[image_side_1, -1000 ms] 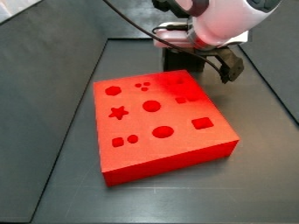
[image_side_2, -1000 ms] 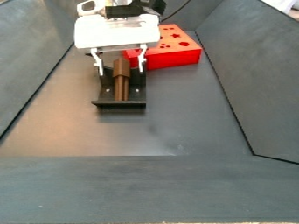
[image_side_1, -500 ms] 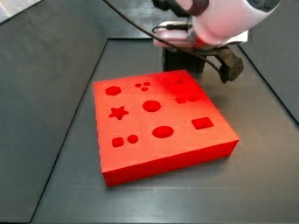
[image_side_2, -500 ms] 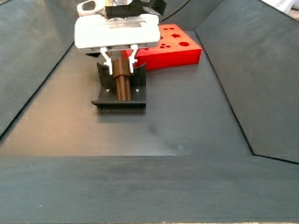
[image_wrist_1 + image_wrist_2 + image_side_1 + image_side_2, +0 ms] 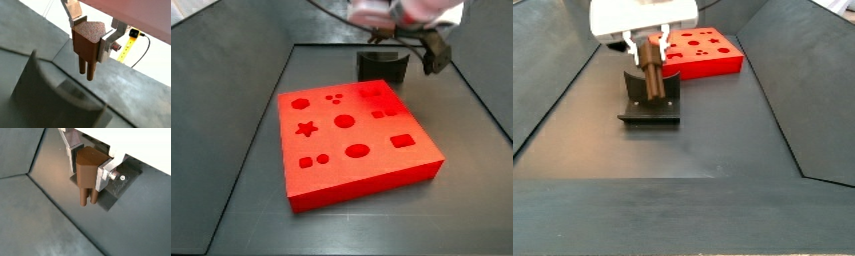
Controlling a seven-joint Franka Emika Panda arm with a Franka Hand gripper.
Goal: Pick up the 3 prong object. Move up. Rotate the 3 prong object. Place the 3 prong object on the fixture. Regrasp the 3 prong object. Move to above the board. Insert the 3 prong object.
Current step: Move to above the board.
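My gripper (image 5: 651, 48) is shut on the 3 prong object (image 5: 651, 68), a brown wooden block held tilted with its prongs pointing slantwise down. It hangs just above the fixture (image 5: 651, 108), apart from it. In both wrist views the silver fingers (image 5: 107, 44) clamp the block's (image 5: 87, 44) flat sides, and the prongs (image 5: 87, 197) hang free over the dark fixture (image 5: 112, 195). The red board (image 5: 352, 140) with its cutouts lies in front of the fixture (image 5: 382, 66) in a side view; there the gripper is blurred at the frame's top and the block does not show.
Dark sloping walls (image 5: 553, 100) enclose the grey floor (image 5: 714, 150) on both sides. A black cable (image 5: 128, 47) hangs behind the gripper. The board (image 5: 703, 52) sits beyond the fixture, close to it.
The gripper closed on the 3 prong object lying on the fixture, then rose, lifting it off. The object now hangs clear above the fixture.
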